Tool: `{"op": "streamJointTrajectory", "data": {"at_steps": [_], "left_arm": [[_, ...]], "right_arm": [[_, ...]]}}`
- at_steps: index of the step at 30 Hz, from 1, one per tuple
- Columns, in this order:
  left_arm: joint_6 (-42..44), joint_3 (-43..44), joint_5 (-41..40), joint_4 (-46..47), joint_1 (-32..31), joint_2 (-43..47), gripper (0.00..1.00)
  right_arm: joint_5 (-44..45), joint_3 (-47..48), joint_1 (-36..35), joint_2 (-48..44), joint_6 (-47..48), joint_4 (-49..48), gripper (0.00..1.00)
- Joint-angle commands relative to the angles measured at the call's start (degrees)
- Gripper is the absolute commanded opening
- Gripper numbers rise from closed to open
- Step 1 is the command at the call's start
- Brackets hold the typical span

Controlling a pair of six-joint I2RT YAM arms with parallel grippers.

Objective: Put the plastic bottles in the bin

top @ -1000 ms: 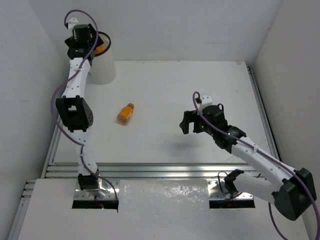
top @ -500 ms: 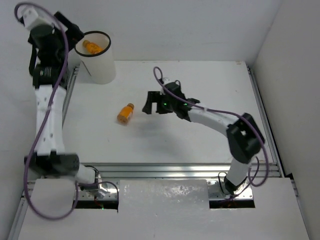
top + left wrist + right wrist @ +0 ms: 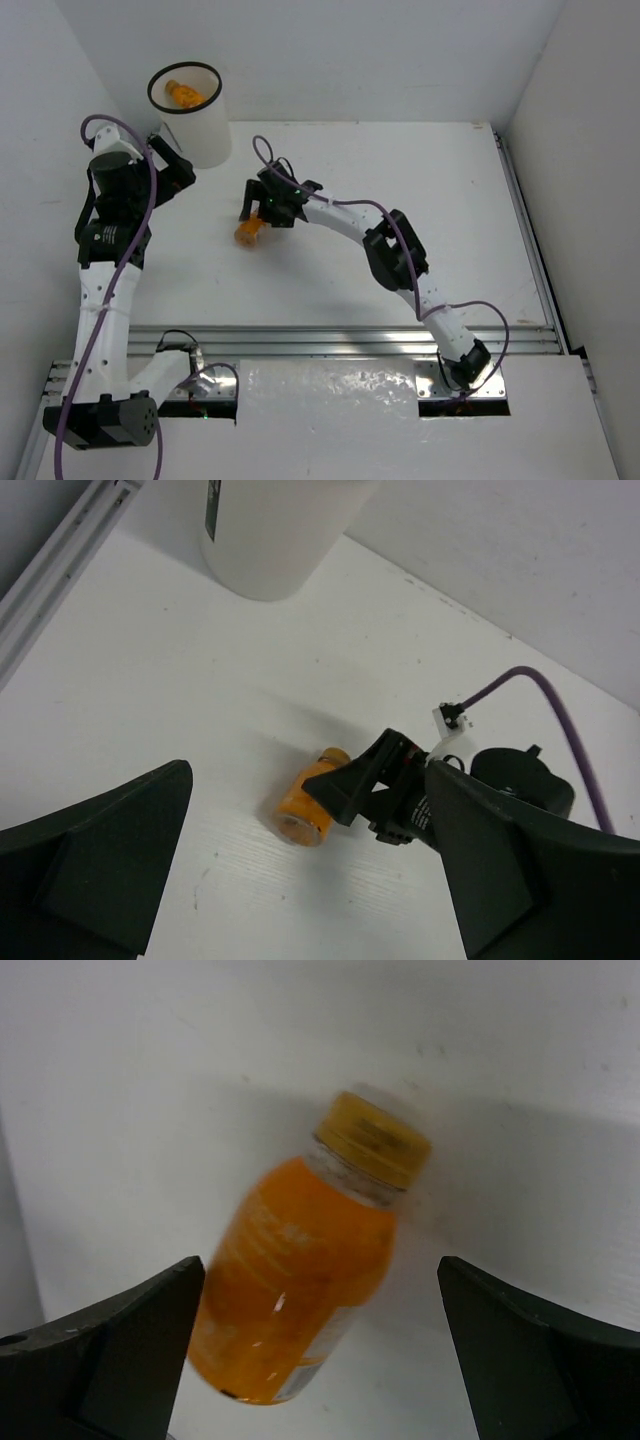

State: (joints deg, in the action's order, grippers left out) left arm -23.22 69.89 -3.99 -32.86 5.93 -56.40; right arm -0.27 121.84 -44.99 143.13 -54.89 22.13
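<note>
One orange bottle (image 3: 300,1280), label (image 3: 268,1260) too blurred to read, lay under the open right claw (image 3: 252,210); left claw (image 3: 178,168) open near bin (image 3: 197,142)

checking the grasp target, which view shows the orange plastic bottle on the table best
Right wrist: the orange plastic bottle with yellow cap fills the frame, slightly blurred. Top external shows it small, partly under the right gripper; left wrist likewise.

An orange bottle (image 3: 250,229) with a yellow cap lies on its side on the desk (image 3: 420,170). The white, black-rimmed bin (image 3: 196,135) stands upright at far left, another orange bottle (image 3: 183,94) inside.
</note>
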Motion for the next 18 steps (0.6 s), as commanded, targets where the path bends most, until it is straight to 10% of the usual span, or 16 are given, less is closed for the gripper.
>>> {"op": "streamJointTrajectory", "data": {"at_steps": [1, 4, 9, 18], "left_arm": [[2.48, -1.85, 0.72, 2.54, -0.75, 3.14, 1.0], [2.57, -5.54, 2.75, 4.21, -0.75, 2.0, 1.0], [1.87, -11.17, 16.23, 8.06, -1.45, -0.29, 1.0], [-11.93, -22.51, 37.55, 32.42, -21.65, -8.55, 1.0]], "right_arm": [[-0.96, -0.19, -0.8, 0.22, -0.65, 3.19, 0.99], [-1.22, -5.02, -0.8, -2.05, 1.1, 1.96, 0.81], [0.19, -36.81, -0.8, -20.23, 8.64, -19.69, 0.0], [-19.86, -85.1, 4.82, -59.11, 36.61, -64.03, 0.0]]}}
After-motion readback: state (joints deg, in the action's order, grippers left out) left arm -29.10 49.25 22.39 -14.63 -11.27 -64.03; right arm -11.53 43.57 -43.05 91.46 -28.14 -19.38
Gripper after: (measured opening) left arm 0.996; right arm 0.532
